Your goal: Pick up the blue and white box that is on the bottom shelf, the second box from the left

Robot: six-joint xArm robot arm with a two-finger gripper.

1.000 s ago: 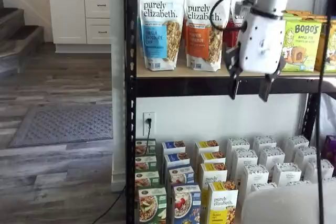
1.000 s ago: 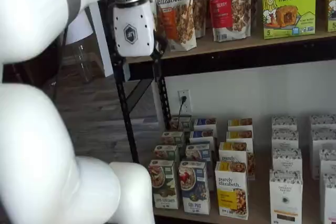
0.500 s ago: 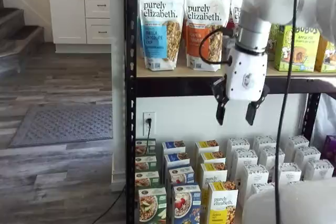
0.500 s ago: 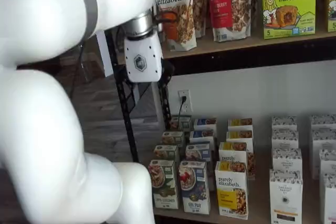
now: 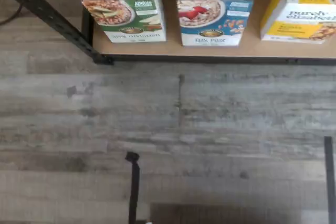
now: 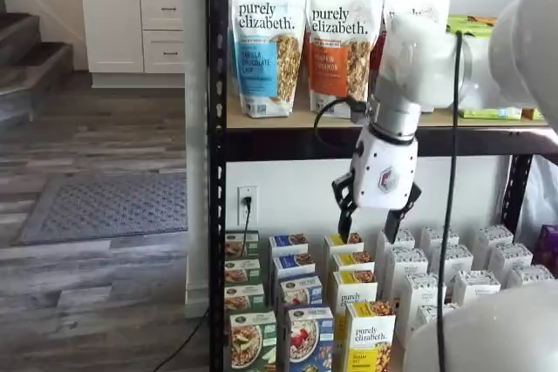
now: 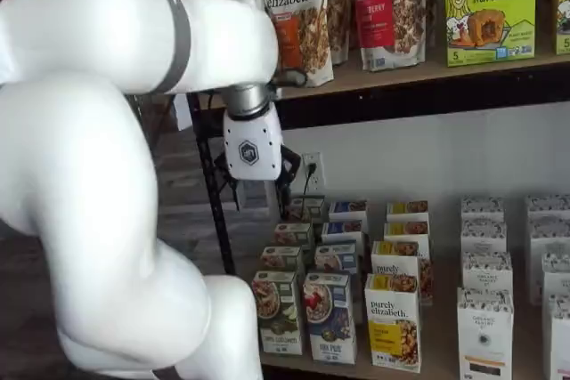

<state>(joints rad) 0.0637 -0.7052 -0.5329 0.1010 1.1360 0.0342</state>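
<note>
Wrist view: three cartons are seen along the front edge of the bottom shelf (image 5: 173, 51). The blue box (image 5: 214, 8), marked "Flax Plus", with a bowl of granola and red berries on its front, stands between a green box (image 5: 124, 7) marked "apple cinnamon" and a yellow box (image 5: 302, 7) marked "purely elizabeth". Narrow gaps are seen between the three. A black rack post (image 5: 50, 17) runs diagonally beside the green box. Grey wood-look floor (image 5: 173, 124) fills the rest of the view. The fingers are not seen here.

Shelf view: the gripper (image 6: 375, 217) hangs in front of the rack, below the upper shelf (image 6: 296, 119) and above the rear box rows. Both black fingers (image 6: 346, 212) are seen spread, with a plain gap between them and nothing held. The blue box (image 6: 309, 341) stands in the front row, low in the frame, well below and to one side of the gripper. Granola bags (image 6: 266, 41) stand on the upper shelf.

Shelf view: the white gripper (image 7: 260, 204) body is seen beside the rack post (image 7: 214, 211), its fingers mostly hidden, so their spread cannot be told from this view. The blue box (image 7: 329, 316) is untouched at the front of the bottom shelf (image 7: 427, 367), between the green box (image 7: 278, 311) and yellow box (image 7: 394, 319). The gripper is well above it.
</note>
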